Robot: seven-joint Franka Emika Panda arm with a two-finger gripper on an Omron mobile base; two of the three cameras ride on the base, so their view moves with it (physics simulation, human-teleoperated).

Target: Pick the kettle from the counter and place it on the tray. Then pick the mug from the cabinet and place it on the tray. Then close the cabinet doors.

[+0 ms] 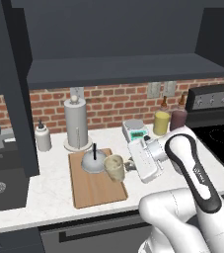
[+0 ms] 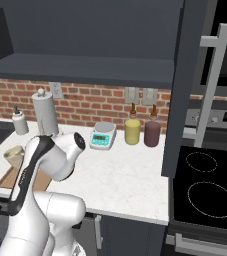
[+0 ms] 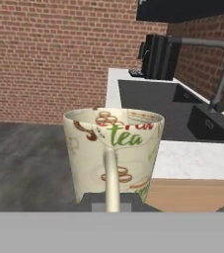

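The light-brown tray (image 1: 96, 190) lies on the white counter (image 1: 49, 197). On its far end sits the grey dome kettle (image 1: 94, 163) with its black handle upright. Just right of the kettle, my gripper (image 1: 127, 165) is shut on the cream mug (image 1: 114, 168), held upright over the tray's right edge; I cannot tell whether its base touches the board. Close up, the mug (image 3: 113, 148) shows a "tea" print and its handle faces my gripper (image 3: 112, 202), with the tray (image 3: 192, 195) beneath. The mug (image 2: 15, 154) also peeks out left of my arm. The cabinet door (image 2: 185, 90) stands open.
A tall paper-towel cylinder (image 1: 76, 123) and a white bottle (image 1: 43, 137) stand behind the tray. A scale (image 1: 135, 131), a yellow jar (image 1: 161, 122) and a dark jar (image 1: 177, 118) line the wall. The sink (image 1: 0, 185) lies left, the stove (image 1: 222, 143) right.
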